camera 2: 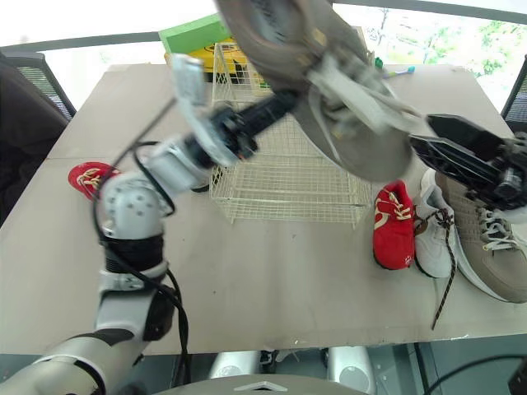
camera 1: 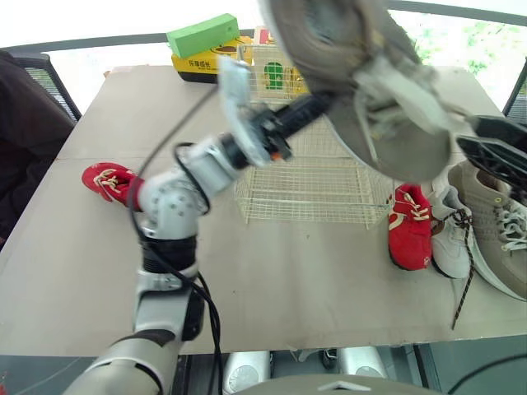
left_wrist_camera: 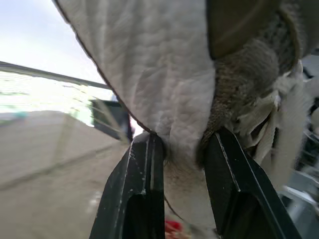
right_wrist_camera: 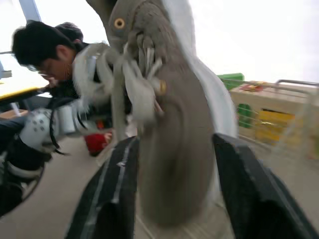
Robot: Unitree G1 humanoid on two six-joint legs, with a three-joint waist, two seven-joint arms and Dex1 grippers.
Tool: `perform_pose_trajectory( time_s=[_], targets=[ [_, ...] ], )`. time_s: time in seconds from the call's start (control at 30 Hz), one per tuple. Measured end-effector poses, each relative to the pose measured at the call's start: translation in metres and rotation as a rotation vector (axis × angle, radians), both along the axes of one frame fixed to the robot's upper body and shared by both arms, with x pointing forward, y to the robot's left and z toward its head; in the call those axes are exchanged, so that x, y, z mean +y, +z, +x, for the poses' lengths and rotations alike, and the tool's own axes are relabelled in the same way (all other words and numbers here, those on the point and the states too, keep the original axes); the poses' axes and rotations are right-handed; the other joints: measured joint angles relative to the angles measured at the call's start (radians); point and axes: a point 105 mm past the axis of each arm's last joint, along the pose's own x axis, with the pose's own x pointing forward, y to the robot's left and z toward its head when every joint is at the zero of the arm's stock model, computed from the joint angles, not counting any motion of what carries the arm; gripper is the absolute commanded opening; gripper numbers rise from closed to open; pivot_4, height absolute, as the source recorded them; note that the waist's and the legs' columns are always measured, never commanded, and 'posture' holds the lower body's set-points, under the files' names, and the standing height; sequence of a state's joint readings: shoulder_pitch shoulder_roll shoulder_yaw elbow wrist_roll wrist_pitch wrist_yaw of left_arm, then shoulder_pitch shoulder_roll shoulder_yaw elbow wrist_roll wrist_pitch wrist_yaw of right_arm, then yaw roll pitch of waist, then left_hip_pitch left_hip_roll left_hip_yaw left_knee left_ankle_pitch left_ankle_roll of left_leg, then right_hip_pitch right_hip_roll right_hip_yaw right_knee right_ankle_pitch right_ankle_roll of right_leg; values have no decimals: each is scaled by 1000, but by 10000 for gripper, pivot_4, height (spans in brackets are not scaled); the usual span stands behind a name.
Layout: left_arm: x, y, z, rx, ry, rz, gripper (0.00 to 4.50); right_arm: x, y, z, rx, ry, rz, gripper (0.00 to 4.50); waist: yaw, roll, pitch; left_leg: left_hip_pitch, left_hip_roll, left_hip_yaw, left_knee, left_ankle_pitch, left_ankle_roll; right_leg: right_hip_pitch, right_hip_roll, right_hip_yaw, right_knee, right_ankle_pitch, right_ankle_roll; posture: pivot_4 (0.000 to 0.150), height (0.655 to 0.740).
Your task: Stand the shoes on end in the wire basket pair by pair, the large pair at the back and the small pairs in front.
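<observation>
Basket [camera 1: 313, 191] partly blocked by grey shoe [camera 1: 370, 90] clamped in left gripper [left_wrist_camera: 183, 135]. Right gripper [right_wrist_camera: 177, 139] fingers apart at basket's 3 o'clock, red shoe [camera 1: 409, 226] below.

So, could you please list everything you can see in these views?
Raised large shoe: 1, grey-brown, in the air over the table.
Second large shoe: 1, grey-brown, table's right edge.
Red shoes: 2, one left of basket, one right.
White shoe: 1, beside right red shoe.
Wire basket: 1, white, table centre.
Green box, yellow box: 1 each, table back.
Table: 1, beige.
People: 2, one in dark top.
Left gripper: black, shut on raised shoe.
Right gripper: black, open, just clear of it.
</observation>
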State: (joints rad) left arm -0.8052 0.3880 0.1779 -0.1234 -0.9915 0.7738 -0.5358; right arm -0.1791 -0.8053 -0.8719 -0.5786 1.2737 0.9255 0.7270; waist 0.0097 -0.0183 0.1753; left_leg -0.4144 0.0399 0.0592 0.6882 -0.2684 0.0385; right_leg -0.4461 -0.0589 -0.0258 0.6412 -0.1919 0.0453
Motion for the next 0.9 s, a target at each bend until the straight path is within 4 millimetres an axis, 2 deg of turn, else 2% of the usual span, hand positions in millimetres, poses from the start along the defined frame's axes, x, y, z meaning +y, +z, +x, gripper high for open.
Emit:
perform_pose_trajectory(
  time_s=[0.03, 0.1, 0.17, 0.3, 0.33, 0.37, 0.4, 0.47, 0.5, 0.53, 0.57, 0.67, 0.73, 0.9],
  targets=[
    [12, 10, 3, -10, 36, 0, 8944, -5, 2, -6, -39, -6, 4, 39675, 1, 0, 0, 0, 0, -1, 0, 0, 0, 0, 0, 0, 0, 0, 0, 1500, 7400],
    [21, 24, 5, -26, 55, 14, 8944, -13, 2, -20, -108, -5, 14, 39675, 6, -1, 0, 0, 0, -2, 0, 0, 0, 2, 0, -1, -2, 0, 0, 1500, 7400],
    [37, 40, 11, -31, 94, 72, 8944, -26, -10, -40, -155, -10, 24, 39675, 12, -2, 0, -2, 0, -5, 0, 0, 0, 4, 3, -1, -5, 0, 1, 1500, 7400],
    [57, 60, 23, -63, 179, 126, 8944, -52, -29, -63, -129, -65, -26, 39675, 11, -2, 0, 0, -1, -7, 0, 0, 0, 9, 4, 0, -10, 0, 1, 1500, 7400],
    [60, 65, 26, -75, 200, 138, 8944, -55, -33, -63, -115, -76, -40, 39675, 10, -2, 0, 1, -1, -9, 0, 0, 0, 12, 6, 0, -13, -1, 1, 1500, 7400],
    [74, 68, 32, -80, 250, 155, 8944, -45, -28, -39, -148, -106, -19, 39675, -16, -10, -2, 8, 3, -7, 0, 0, 0, 14, 9, 6, -13, -1, 1, 1500, 7400],
    [79, 76, 42, -94, 300, 161, 8944, -6, -18, -5, -178, -58, -19, 39675, -31, -11, 0, 14, 0, -9, 0, 0, -1, 17, 10, 10, -15, 1, -7, 1500, 7400],
    [55, 82, 44, -141, 239, 199, 8944, 47, -13, 16, -162, 36, -94, 39675, -35, -4, 7, 16, -10, -18, -2, 0, -1, 15, 5, 12, -15, 6, -8, 1500, 7400],
    [40, 82, 43, -174, 188, 236, 8944, 66, -14, 20, -152, 66, -141, 39675, -27, -4, 7, 16, -13, -17, -5, 1, -2, 15, 5, 12, -13, 5, -8, 1500, 7400],
    [35, 81, 43, -202, 161, 255, 8944, 72, -12, 27, -152, 46, -176, 39675, -18, -3, 6, 16, -12, -19, -4, 3, -4, 15, 8, 12, -13, 5, -9, 1500, 7400],
    [39, 80, 47, -205, 172, 254, 8944, 69, -9, 34, -154, 1, -193, 39675, -15, -3, 6, 16, -11, -19, -4, 3, -4, 15, 9, 12, -13, 6, -11, 1500, 7400],
    [52, 64, 64, -154, 233, 278, 8944, 50, 0, 55, -137, -118, -179, 39675, -12, -3, 6, 9, -12, -19, -5, 1, -1, 9, 9, 13, -13, 7, -3, 1500, 7400],
    [51, 60, 67, -153, 239, 290, 8944, 50, 1, 57, -137, -121, -176, 39675, -8, -3, 6, -7, -12, -19, -4, 2, -4, -6, 9, 13, -9, 7, -1, 1500, 7400],
    [49, 64, 67, -226, 264, 333, 8944, 52, 2, 56, -127, -113, -162, 39675, -3, -3, 6, -15, -14, -21, -3, 1, -2, -10, 7, 11, -14, 7, 3, 1500, 7400]
  ],
)
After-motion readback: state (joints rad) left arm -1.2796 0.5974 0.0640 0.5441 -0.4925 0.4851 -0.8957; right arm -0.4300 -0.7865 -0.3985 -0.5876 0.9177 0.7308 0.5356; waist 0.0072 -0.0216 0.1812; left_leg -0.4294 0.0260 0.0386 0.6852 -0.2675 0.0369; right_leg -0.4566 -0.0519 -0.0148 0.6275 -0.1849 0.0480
